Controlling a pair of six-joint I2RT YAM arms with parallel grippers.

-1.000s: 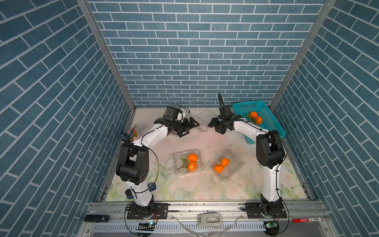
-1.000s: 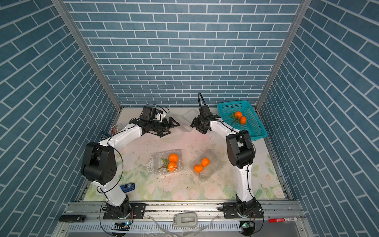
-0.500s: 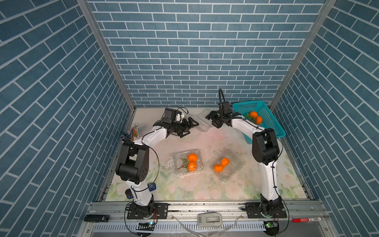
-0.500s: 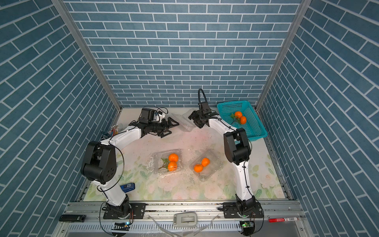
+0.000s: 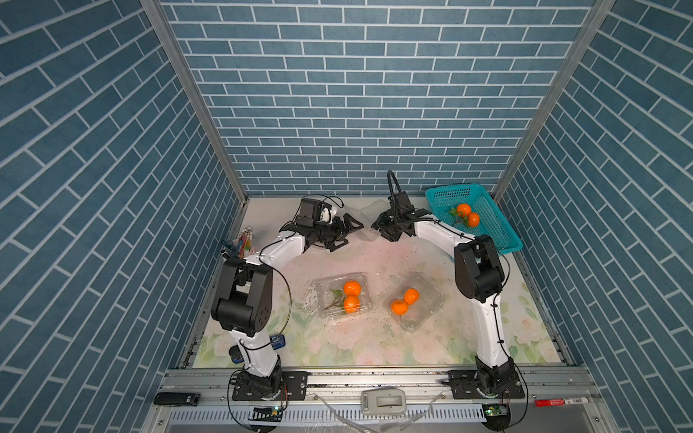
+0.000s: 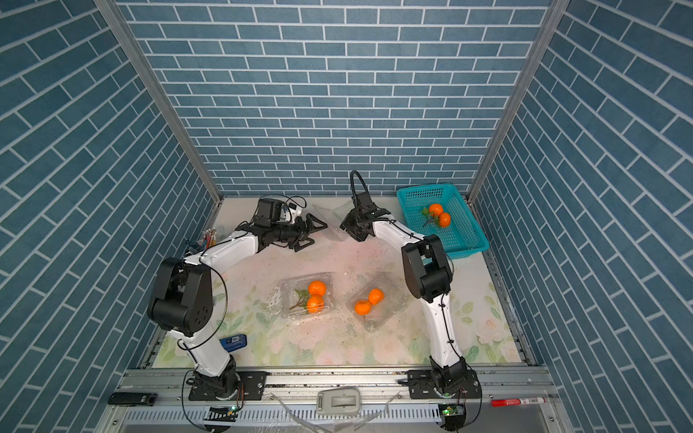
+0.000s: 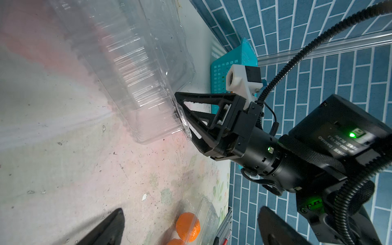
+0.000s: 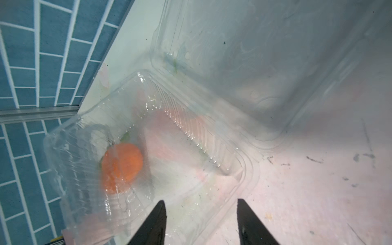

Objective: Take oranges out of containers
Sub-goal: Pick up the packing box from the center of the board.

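1. The back container (image 5: 365, 222), a clear clamshell, is shown at 12 o'clock on the table (image 5: 375, 258), between the two grippers. An orange (image 8: 122, 167) is seen beyond it through blurred plastic.
2. The right gripper (image 8: 201, 221) is shown with its fingers part-way open and set astride the box's near rim, one finger over the box and one outside. No clamp on the rim is seen.
3. The left gripper (image 5: 347, 235) is shown with its fingers spread fully and nothing held, just beside the box at its 9 o'clock.
4. The 8 o'clock container (image 5: 345, 296) and the 4 o'clock container (image 5: 414, 303) are shown near the table's middle, a pair of oranges in each. A further pair is shown in the basket (image 5: 450, 195) at 2 o'clock.
5. Handling, as judged:
   - The boxes are taken to be light, thin and springy. They are likely to slide or buckle when pinched, so the stiffer rim flange is preferred.
   - The fruit is taken to be firm but round and smooth. It is best gripped across one fruit's middle, with its joined partner expected to dangle.
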